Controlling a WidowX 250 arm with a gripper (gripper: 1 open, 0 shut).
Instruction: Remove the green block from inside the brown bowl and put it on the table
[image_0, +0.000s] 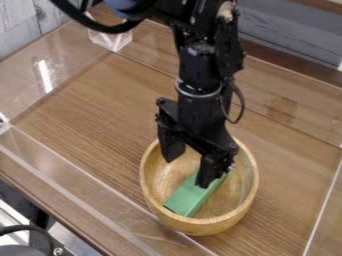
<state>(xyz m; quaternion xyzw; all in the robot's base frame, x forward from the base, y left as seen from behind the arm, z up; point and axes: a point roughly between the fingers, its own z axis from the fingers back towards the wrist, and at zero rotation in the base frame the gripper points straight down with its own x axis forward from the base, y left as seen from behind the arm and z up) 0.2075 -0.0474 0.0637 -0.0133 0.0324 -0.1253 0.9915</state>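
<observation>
The brown bowl sits on the table near the front right. Inside it lies the green block, slanted from lower left to upper right. My black gripper hangs straight down from the arm and is open. Its fingertips reach below the bowl's rim, standing on either side of the block's upper end. That end of the block is hidden behind the fingers. I cannot tell whether they touch the block.
Low clear acrylic walls border the table on all sides. A small clear acrylic stand is at the back left corner. Bare wood lies left of and behind the bowl.
</observation>
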